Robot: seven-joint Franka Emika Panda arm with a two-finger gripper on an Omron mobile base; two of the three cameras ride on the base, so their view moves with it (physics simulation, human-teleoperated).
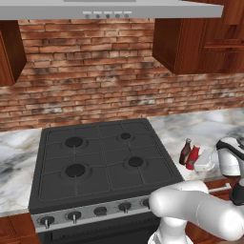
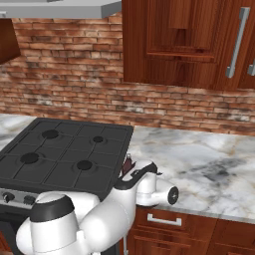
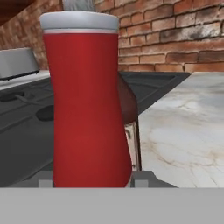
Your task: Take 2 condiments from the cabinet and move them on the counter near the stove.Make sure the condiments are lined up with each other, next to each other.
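Left base view shows two condiment bottles, a maroon bottle (image 1: 185, 151) and a red bottle (image 1: 193, 157), standing touching on the tabletop (image 1: 190, 127) just right of one stove (image 1: 102, 159), the tool (image 1: 206, 160) pinching the red one.

maroon bottle (image 3: 127, 103): mostly tucked behind the red bottle (image 3: 87, 105) mid-frame, just a sliver showing
red bottle base: cut off at the bottom
finger tips: can't really see them
cabinet (image 1: 200, 35): chopped off upper right
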